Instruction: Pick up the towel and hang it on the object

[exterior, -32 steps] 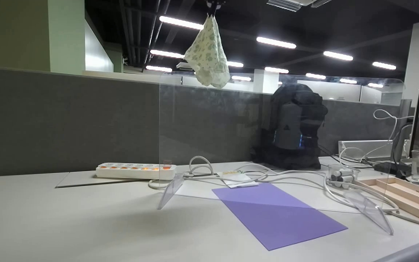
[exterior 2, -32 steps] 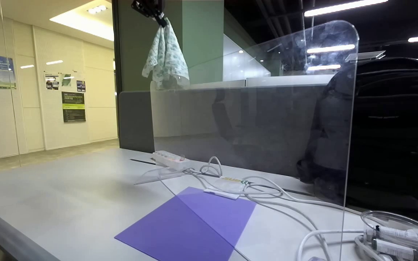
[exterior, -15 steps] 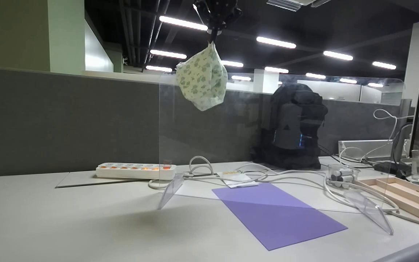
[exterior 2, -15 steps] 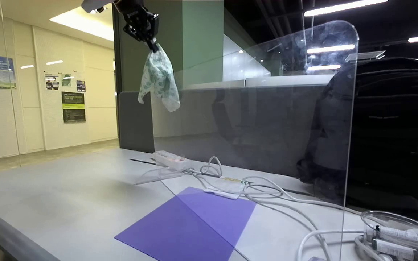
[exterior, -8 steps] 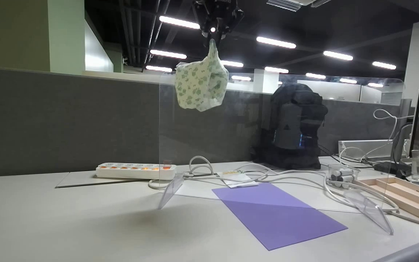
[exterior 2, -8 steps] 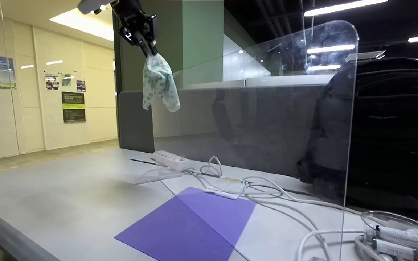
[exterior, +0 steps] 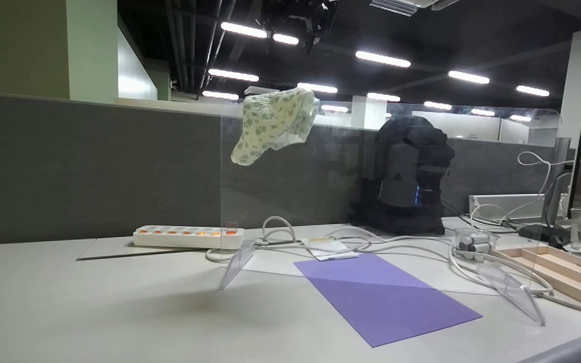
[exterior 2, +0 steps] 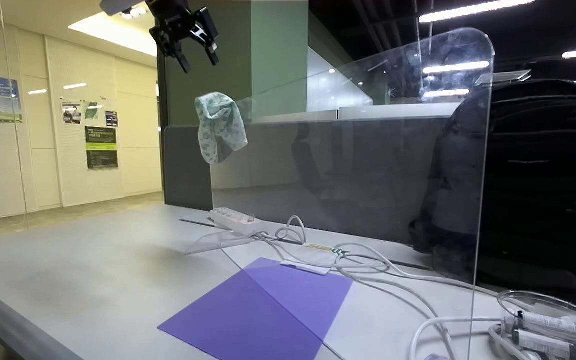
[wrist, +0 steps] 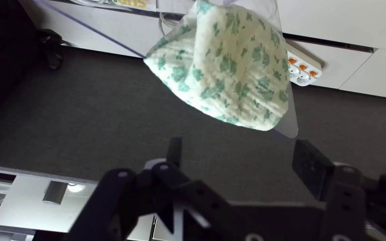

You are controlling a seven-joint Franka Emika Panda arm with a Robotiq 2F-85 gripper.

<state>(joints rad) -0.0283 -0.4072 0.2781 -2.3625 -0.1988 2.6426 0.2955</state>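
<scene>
The towel [exterior: 275, 118], pale with a green leaf print, drapes over the top corner of the upright clear panel [exterior: 331, 176]. In an exterior view part of the towel [exterior 2: 220, 125] hangs down over the panel's edge. Above it, with a gap between, is my gripper [exterior 2: 200, 66], its fingers spread and holding nothing. From the wrist, the towel [wrist: 236, 73] lies beyond the fingertips, and a bare corner of the panel [wrist: 290, 124] sticks out beside it. Bare space separates the two fingers of my gripper [wrist: 238, 144].
A purple sheet [exterior: 386, 302] lies on the white desk beneath the panel. Around it are a power strip [exterior: 187, 237], loose white cables, a clear tub of vials [exterior 2: 553, 330] and a wooden tray [exterior: 563, 272]. A black backpack [exterior: 411, 171] leans against the grey partition [exterior: 94, 171].
Gripper and towel came down together to the panel's corner. Then the fingers parted and let go; the towel's pinched peak sank onto the panel, and the gripper now stands slightly higher.
</scene>
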